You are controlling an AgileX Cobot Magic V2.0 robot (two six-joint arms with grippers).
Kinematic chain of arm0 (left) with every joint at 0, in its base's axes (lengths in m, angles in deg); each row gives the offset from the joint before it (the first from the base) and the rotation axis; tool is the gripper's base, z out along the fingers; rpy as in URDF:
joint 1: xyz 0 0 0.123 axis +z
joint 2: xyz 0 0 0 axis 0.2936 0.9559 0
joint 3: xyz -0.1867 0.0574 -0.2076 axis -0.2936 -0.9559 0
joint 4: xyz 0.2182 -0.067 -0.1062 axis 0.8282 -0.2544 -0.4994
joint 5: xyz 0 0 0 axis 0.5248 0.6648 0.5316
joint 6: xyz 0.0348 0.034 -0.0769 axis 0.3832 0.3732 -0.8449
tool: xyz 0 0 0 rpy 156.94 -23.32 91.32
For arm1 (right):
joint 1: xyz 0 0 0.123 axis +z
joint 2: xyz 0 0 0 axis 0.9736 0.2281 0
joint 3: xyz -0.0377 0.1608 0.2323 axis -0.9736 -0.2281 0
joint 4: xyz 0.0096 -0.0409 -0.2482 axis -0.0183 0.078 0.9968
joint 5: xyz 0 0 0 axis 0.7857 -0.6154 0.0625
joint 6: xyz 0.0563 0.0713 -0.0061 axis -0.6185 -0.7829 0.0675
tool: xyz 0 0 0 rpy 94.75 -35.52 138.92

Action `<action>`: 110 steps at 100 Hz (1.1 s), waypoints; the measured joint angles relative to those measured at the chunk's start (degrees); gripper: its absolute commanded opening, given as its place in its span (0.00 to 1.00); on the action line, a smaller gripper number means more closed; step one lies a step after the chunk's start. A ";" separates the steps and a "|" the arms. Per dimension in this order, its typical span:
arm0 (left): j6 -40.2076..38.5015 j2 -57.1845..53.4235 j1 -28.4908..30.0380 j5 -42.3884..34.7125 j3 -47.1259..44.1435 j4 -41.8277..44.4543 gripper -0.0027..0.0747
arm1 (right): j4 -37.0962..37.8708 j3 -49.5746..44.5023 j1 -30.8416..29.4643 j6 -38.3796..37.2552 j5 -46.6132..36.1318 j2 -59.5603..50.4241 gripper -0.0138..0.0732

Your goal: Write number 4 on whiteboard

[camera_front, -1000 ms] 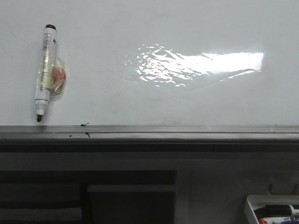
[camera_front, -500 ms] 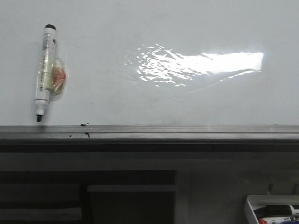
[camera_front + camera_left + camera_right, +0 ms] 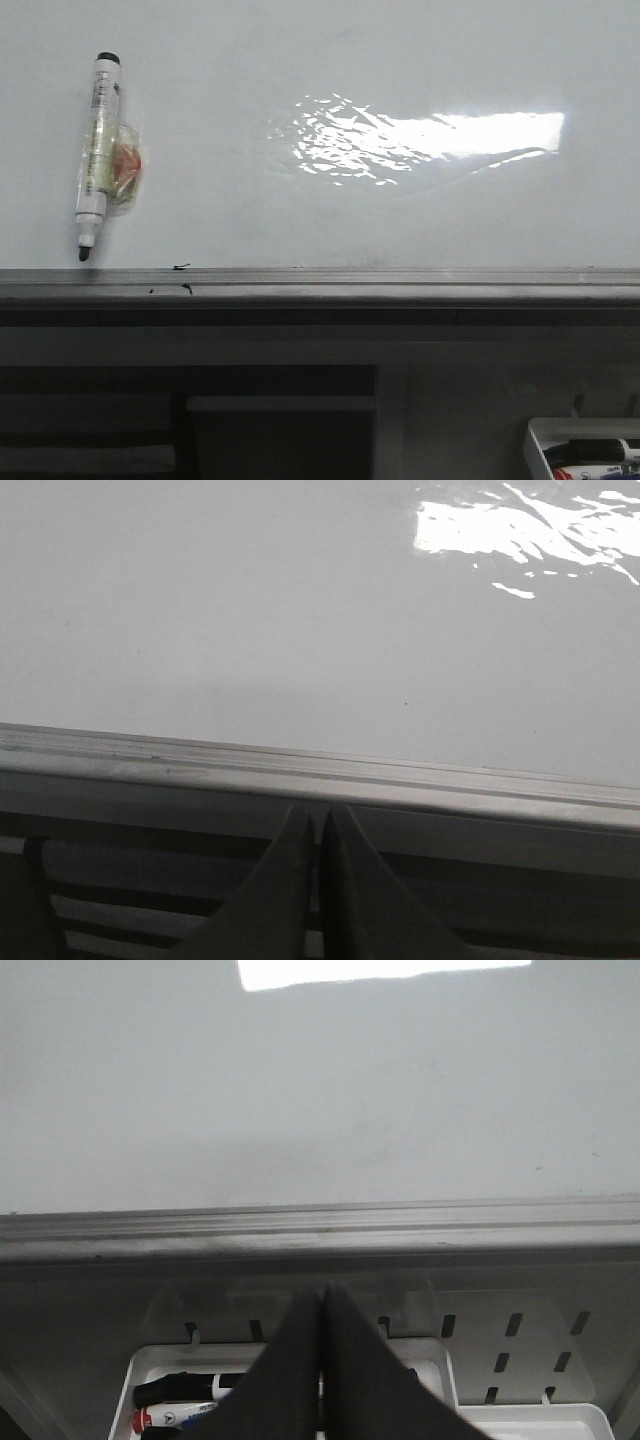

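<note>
The whiteboard (image 3: 300, 210) fills the front view, glossy white with a bright glare patch and a grey metal edge rail (image 3: 320, 285). No number 4 shows on it. A white marker (image 3: 96, 150) with a black tip lies on the board at the left, tip toward the rail. My left gripper (image 3: 320, 815) is shut and empty, just short of the rail (image 3: 320, 780). My right gripper (image 3: 322, 1295) is shut and empty, above a white tray (image 3: 150, 1365) of markers, below the rail (image 3: 320, 1225). Neither gripper shows in the front view.
Tiny black ink specks (image 3: 182, 267) sit on the rail near the marker's tip. The white tray (image 3: 545, 440) with a black marker (image 3: 600, 450) and a red-capped one (image 3: 185, 1416) stands at the lower right. A dark slatted frame (image 3: 190, 410) lies below the rail.
</note>
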 measured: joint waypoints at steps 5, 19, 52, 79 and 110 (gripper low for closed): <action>0.00 0.00 0.00 -0.41 0.00 0.01 0.01 | 0.23 0.00 0.00 0.00 -0.04 0.00 0.09; 0.00 0.00 0.00 -3.30 0.00 0.23 0.01 | 0.84 -0.11 0.00 0.00 -1.45 0.00 0.09; 0.00 0.00 0.00 -8.99 0.00 0.23 0.01 | -5.36 -0.19 0.00 0.00 -3.30 0.64 0.09; 0.00 5.77 0.00 -8.19 2.91 -0.57 0.01 | -7.88 1.33 0.00 0.00 -2.14 11.27 0.09; 0.00 20.97 0.00 -10.44 14.29 -0.68 0.04 | -8.00 6.58 0.00 0.00 -8.87 23.09 0.09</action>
